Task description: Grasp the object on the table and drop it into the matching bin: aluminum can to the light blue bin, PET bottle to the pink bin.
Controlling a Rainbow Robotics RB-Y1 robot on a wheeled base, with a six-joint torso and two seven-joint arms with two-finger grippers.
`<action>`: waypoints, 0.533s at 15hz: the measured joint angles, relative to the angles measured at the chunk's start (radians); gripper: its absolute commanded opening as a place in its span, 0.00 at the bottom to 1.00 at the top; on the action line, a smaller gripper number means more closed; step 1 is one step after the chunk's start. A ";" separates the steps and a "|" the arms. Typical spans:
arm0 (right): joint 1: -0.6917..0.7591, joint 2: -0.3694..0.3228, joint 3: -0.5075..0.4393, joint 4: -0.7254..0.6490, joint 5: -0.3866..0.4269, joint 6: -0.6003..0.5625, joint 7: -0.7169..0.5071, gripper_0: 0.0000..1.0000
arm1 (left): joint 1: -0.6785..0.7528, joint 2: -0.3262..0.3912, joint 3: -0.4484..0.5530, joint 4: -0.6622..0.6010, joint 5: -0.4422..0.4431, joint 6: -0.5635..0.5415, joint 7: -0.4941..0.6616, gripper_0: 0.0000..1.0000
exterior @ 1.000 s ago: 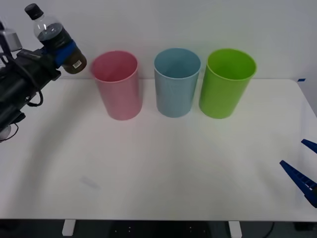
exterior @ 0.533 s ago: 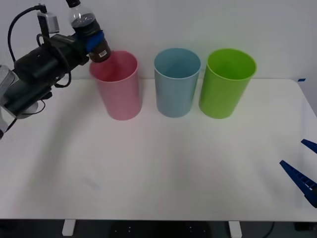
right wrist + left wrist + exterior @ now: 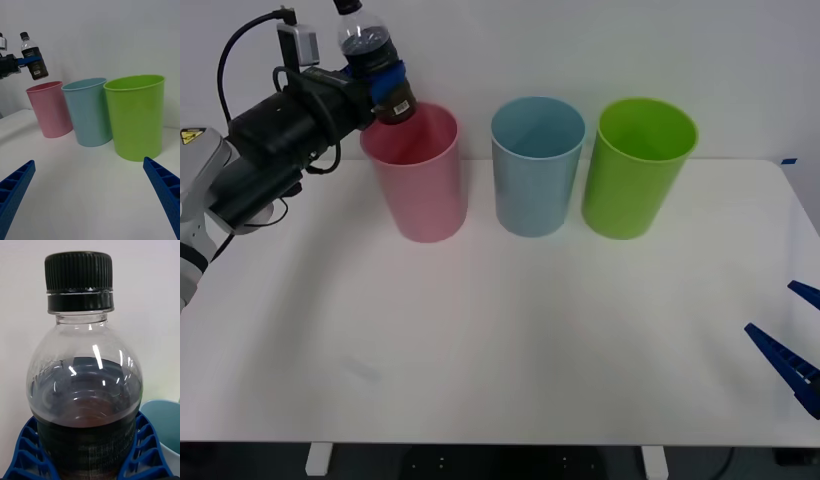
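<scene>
Up in the upper left of the front view, the left claw [image 3: 388, 88] is clamped on the PET bottle [image 3: 372, 58], its blue fingers [image 3: 22, 450] wrapped round the dark lower body on both sides. The bottle hangs in the air, tilted slightly with its black cap [image 3: 79, 272] toward the upper left, and its base sits right over the near-left rim of the pink bin [image 3: 416, 172]. In the right wrist view the bottle [image 3: 33, 62] shows clear of the pink bin [image 3: 50, 110], just above its rim (a sliver of wall between base and rim).

The pink bin stands at the left of a row of three along the far side of the white table [image 3: 510, 340]; the light blue bin [image 3: 535, 165] is in the middle and the green bin [image 3: 638, 166] at the right, all upright and set close side by side.

Over at the lower right edge of the front view, the right claw [image 3: 798, 345] is held well above the table by its right edge, its two blue fingers [image 3: 15, 191] spread wide apart with nothing between them, well away from the bins.
</scene>
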 measured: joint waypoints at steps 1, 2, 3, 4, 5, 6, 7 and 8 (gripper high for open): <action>0.000 0.000 0.000 0.000 0.000 0.000 0.000 1.00 | 0.000 0.000 0.000 0.000 -0.001 -0.001 0.000 0.61; 0.000 0.000 0.000 0.000 0.000 0.000 0.000 1.00 | 0.000 0.000 0.000 0.000 -0.001 -0.002 -0.001 1.00; 0.000 0.000 0.000 0.000 0.000 0.000 0.000 1.00 | 0.000 0.000 -0.001 0.000 -0.001 -0.003 -0.001 1.00; 0.000 0.000 0.000 0.000 0.000 0.000 0.000 1.00 | 0.000 0.000 0.000 0.000 -0.001 -0.005 -0.003 1.00; 0.000 0.000 0.000 0.000 0.000 0.000 0.000 1.00 | 0.000 0.000 -0.001 0.000 -0.001 -0.006 -0.004 1.00; 0.000 0.000 0.000 0.000 0.000 0.000 0.000 1.00 | 0.000 0.000 -0.002 0.000 0.000 -0.008 -0.005 1.00; 0.000 0.000 0.000 0.000 0.000 0.000 0.000 1.00 | 0.000 0.000 -0.003 0.000 -0.001 -0.012 -0.004 1.00; 0.000 0.000 0.000 0.000 0.000 0.000 0.000 1.00 | 0.000 0.000 -0.002 0.000 -0.001 -0.017 -0.001 1.00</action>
